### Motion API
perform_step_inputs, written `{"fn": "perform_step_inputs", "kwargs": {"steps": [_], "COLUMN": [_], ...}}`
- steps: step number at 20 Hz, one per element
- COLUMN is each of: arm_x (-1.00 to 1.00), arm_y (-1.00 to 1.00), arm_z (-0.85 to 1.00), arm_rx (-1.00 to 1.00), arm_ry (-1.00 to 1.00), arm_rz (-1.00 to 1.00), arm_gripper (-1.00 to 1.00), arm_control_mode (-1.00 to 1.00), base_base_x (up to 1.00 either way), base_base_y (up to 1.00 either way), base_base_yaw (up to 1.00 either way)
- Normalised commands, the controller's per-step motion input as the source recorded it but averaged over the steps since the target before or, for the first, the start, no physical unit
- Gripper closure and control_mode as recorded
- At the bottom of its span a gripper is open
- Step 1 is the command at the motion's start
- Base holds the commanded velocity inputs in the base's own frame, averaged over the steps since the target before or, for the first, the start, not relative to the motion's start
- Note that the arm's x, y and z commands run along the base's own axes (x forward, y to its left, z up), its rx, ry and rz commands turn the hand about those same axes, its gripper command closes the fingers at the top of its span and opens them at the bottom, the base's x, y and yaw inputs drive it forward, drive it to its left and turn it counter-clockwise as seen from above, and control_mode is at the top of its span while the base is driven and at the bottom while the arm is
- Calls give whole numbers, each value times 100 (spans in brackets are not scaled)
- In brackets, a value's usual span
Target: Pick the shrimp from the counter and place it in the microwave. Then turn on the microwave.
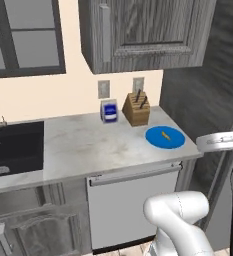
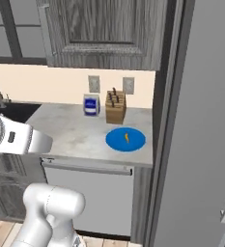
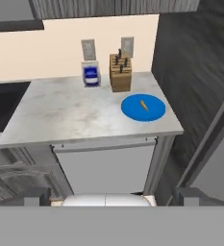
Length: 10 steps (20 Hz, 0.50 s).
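Pale marbled grey counter [image 1: 88,145] spanning from a black sink [image 1: 13,147] to a dark wood-grain tall cabinet side [image 1: 203,95]. Round flat blue plate [image 1: 165,137] near the counter's right front corner, carrying the tiny orange-pink curved shrimp [image 1: 165,134] at its centre. Behind the plate, against the wall: light wooden knife block [image 1: 137,108] with dark handles, and just left of it a small blue-and-white box [image 1: 109,111]. Gripper [image 3: 111,196] drawn back well short of the counter, small dark fingers [image 3: 36,196] spread wide apart, empty; shrimp far ahead, slightly right.
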Motion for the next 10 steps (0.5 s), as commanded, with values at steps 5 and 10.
{"fn": "perform_step_inputs", "kwargs": {"steps": [5,10], "arm_x": [0,0], "arm_y": [0,0], "arm_z": [0,0], "arm_rx": [0,0], "arm_ry": [0,0], "arm_rz": [0,0], "arm_gripper": [-100,-100], "arm_control_mode": [100,100], "base_base_x": [57,39], "base_base_y": [10,11], "base_base_yaw": [-7,-3]}}
